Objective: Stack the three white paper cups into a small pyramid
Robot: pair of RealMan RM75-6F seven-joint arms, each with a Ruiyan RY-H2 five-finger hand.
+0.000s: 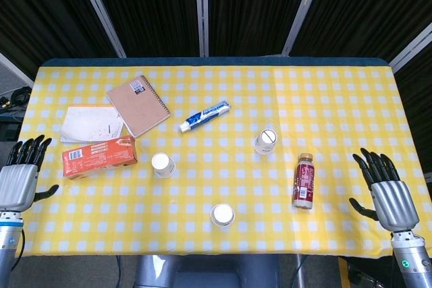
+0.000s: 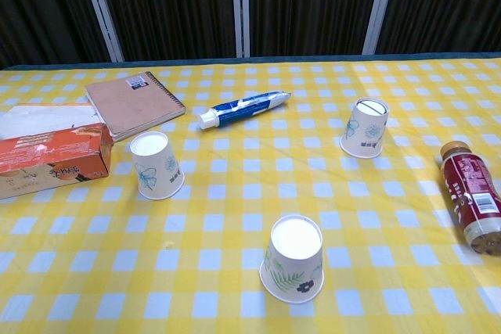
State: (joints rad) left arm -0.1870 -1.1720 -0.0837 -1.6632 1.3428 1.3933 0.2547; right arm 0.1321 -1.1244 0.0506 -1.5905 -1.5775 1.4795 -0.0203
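Three white paper cups stand upside down and apart on the yellow checked table (image 1: 216, 109): a left cup (image 1: 163, 164) (image 2: 156, 165), a near cup (image 1: 222, 215) (image 2: 293, 258) and a right cup (image 1: 265, 141) (image 2: 365, 127). My left hand (image 1: 20, 176) hovers open at the table's left edge, fingers spread, far from the cups. At the right edge my right hand (image 1: 385, 187) is open too, fingers spread. Neither hand shows in the chest view.
An orange box (image 1: 99, 156) and a white booklet (image 1: 92, 123) lie at the left, with a brown spiral notebook (image 1: 138, 106) behind them. A toothpaste tube (image 1: 204, 116) lies mid-table. A red bottle (image 1: 305, 180) lies on its side near my right hand.
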